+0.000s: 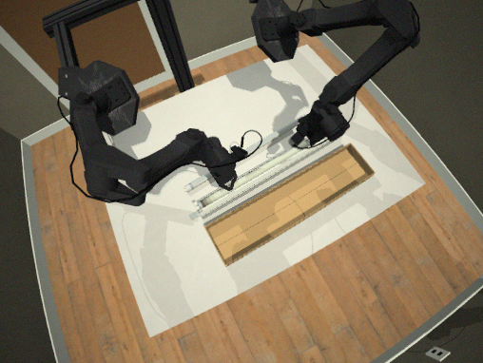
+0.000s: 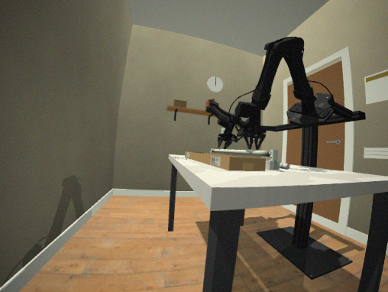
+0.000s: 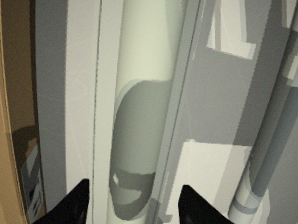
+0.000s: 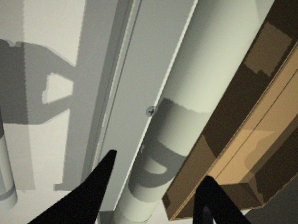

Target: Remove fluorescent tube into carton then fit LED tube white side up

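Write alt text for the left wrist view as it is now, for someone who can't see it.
Two dark, parted fingertips of the left tool point at a pale tube lying lengthwise in its fixture, with nothing gripped. A carton edges the picture's left; a second tube lies at its right.
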Robot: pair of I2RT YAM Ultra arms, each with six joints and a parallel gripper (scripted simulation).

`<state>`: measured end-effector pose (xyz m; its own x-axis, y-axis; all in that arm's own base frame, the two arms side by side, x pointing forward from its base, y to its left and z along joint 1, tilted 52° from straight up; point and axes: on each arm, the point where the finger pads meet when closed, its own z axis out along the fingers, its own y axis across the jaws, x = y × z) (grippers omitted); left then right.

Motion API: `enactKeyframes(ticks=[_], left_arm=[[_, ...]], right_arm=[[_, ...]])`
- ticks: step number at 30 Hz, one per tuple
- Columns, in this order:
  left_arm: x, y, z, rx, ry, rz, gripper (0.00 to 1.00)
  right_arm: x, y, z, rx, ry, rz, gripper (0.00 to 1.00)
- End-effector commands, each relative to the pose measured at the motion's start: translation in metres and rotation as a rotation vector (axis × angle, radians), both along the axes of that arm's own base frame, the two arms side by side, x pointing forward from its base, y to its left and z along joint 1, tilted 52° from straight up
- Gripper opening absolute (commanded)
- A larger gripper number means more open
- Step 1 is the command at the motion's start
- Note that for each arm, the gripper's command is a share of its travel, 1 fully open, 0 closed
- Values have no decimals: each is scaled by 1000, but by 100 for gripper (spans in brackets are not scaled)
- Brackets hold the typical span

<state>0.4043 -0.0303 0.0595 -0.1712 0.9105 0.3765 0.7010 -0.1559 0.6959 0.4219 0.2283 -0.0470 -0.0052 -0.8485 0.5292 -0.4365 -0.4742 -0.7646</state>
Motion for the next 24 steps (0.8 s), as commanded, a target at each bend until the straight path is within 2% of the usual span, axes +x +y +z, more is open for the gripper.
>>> enactKeyframes(ticks=[1, 5, 8, 11, 14, 15, 24], left_arm=[[16, -8, 1, -19, -30, -37, 49], [24, -4, -5, -19, -31, -37, 49], [20, -5, -7, -16, -17, -32, 49], [32, 2, -11, -18, -34, -32, 49], [21, -3, -9, -15, -20, -37, 49], [23, -5, -2, -21, -39, -42, 11], [24, -6, -1, -22, -43, -42, 11]], right_arm=[[8, 12, -9, 6, 6, 42, 49], [19, 7, -12, 8, 5, 35, 49], [16, 8, -14, 2, 12, 30, 49], [29, 5, -16, 10, 4, 34, 49], [16, 10, -21, -13, 27, 47, 49], [18, 13, -23, -16, 31, 49, 49], [14, 11, -22, -17, 35, 51, 49]])
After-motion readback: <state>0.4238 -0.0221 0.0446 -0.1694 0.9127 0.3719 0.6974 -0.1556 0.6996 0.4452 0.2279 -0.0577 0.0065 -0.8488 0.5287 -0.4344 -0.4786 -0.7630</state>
